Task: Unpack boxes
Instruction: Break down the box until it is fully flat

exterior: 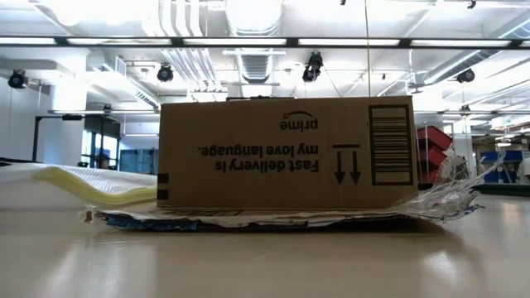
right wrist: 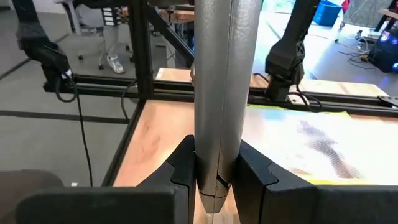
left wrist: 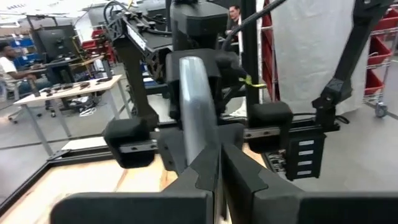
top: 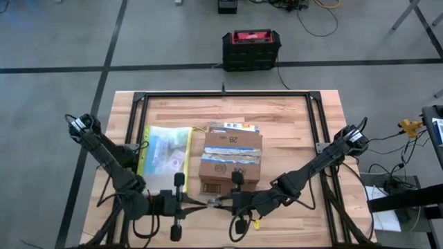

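high view: brown corrugated cardboard box (top: pixel 231 164) with white labels sits mid-table on the light wooden tabletop (top: pixel 291 131), flaps closed. clear plastic pouch with yellow edge (top: pixel 166 149) lies just beside it, on the left arm's side. left gripper (top: pixel 201 203) and right gripper (top: pixel 220 202) meet near the table's front edge, just in front of the box, both on a slim silver-grey tool (top: pixel 211 202). black and red case (top: pixel 250 50) on the floor beyond the table.

low view: box (exterior: pixel 286 153) upside down by its print, resting on flat plastic packaging; pouch (exterior: pixel 79 186) beside it. no grippers here.

left wrist view: left gripper (left wrist: pixel 219 163) clenched on the silver tool (left wrist: pixel 194 106); a person sits at a desk (left wrist: pixel 62 93) behind.

right wrist view: right gripper (right wrist: pixel 215 163) clamped on the tool (right wrist: pixel 224 74); pouch (right wrist: pixel 317 140) on the tabletop beyond.
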### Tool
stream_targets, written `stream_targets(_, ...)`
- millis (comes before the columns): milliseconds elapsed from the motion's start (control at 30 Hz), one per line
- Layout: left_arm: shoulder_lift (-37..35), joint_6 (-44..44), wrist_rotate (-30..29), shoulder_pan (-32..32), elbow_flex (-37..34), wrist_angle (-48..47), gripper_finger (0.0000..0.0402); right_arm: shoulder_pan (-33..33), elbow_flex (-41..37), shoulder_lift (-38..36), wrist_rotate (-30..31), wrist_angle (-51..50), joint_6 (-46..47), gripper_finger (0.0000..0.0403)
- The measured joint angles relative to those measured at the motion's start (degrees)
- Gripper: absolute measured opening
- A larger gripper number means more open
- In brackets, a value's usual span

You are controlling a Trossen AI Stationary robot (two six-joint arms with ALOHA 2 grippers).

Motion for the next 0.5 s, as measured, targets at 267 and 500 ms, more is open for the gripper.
stream_targets(267,0.25,-0.12,11.51,4.72,-0.09,0.42,0.0001,-0.68,0.0,1.05,-0.5,0.0,-0.07,0.0048)
stream_targets(500,3.87,1.93,16.04,7.59,-0.09,5.24,0.0001,-2.1,0.0,1.05,-2.83,-0.18,0.12,0.0048)
